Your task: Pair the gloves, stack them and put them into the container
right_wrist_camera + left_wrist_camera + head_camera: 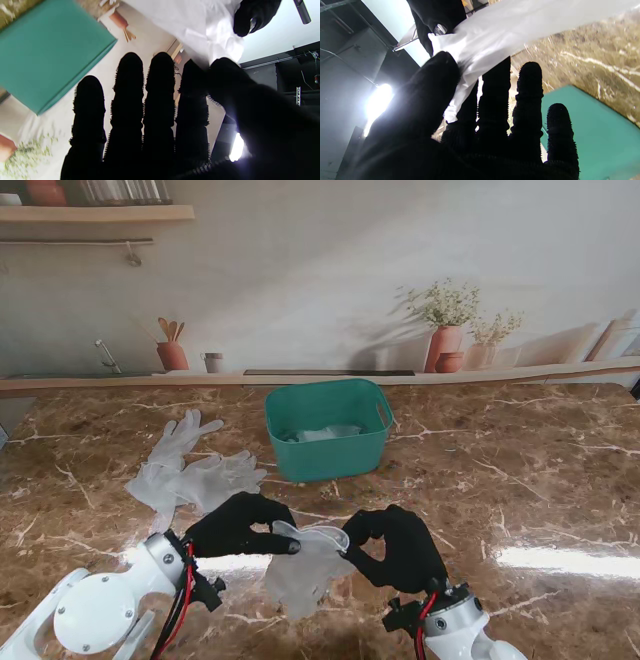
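A translucent white glove (300,565) hangs above the near table between my two black hands. My left hand (238,525) pinches its cuff from the left, thumb against fingers. My right hand (400,545) pinches the same cuff from the right. In the left wrist view the glove (490,37) is caught between thumb and forefinger; the right wrist view shows the glove (205,27) pinched likewise. The green container (328,428) stands farther from me at mid-table with pale gloves inside. A loose pile of gloves (190,470) lies to the left of it.
The marble table (520,490) ends at a back ledge with a printed kitchen backdrop. The container's side shows in both wrist views (590,135) (50,50).
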